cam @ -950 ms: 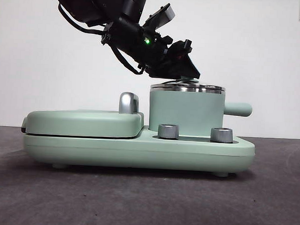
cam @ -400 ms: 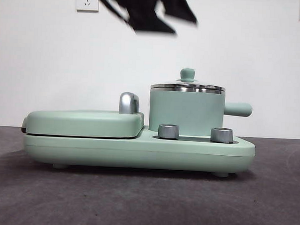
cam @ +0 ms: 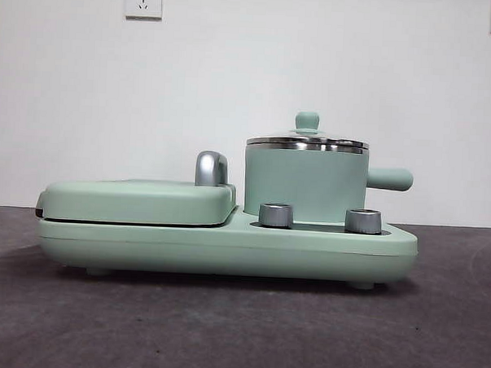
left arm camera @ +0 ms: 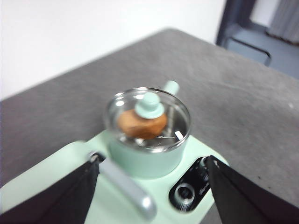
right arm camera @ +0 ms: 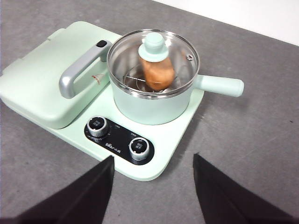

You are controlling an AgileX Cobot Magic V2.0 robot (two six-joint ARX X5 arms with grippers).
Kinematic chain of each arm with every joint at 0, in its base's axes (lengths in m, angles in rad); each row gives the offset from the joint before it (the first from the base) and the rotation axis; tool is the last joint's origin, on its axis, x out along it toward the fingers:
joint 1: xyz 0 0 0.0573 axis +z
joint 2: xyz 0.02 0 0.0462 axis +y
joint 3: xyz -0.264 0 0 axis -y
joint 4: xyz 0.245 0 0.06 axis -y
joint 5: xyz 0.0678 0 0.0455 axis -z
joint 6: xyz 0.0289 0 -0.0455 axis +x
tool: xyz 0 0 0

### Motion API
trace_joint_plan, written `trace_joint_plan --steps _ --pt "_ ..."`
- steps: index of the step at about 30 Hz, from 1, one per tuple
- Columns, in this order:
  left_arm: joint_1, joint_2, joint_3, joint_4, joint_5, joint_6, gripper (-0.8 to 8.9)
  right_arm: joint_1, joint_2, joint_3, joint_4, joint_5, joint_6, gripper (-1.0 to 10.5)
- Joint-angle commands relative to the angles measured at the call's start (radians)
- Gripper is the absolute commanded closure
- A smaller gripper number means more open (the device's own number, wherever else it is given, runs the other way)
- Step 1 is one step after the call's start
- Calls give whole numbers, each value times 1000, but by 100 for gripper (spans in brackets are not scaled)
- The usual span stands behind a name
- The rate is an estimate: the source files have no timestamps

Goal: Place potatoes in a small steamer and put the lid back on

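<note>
In the small steamer (right arm camera: 154,105), a potato; lid (right arm camera: 154,58) seemingly seated.

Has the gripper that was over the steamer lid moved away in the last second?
Yes. It was down on the lid, level with the knob; it rose toward the wall outlet and is gone from the front view.

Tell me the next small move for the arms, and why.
Probably none beyond holding both arms clear. The lid sits on the steamer with the potato visible through the glass, and both the left gripper and right gripper are open, empty and off it. The job looks done.
</note>
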Motion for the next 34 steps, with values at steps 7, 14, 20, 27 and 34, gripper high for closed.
trace_joint_plan --steps 7,14,20,27,34 --pt "131 -425 -327 -48 -94 -101 443 5 4 11 -14 -69 -7 679" --pt "139 -522 -344 -166 -108 -72 804 5 5 11 -22 -72 -7 918" --pt "139 -522 -343 -161 -108 -71 807 5 9 11 -11 -89 0 929" --pt "139 -528 -343 -161 -108 -71 807 5 2 11 31 -89 0 928" --pt "142 -530 -353 -148 -122 40 807 5 2 11 33 -89 0 928"
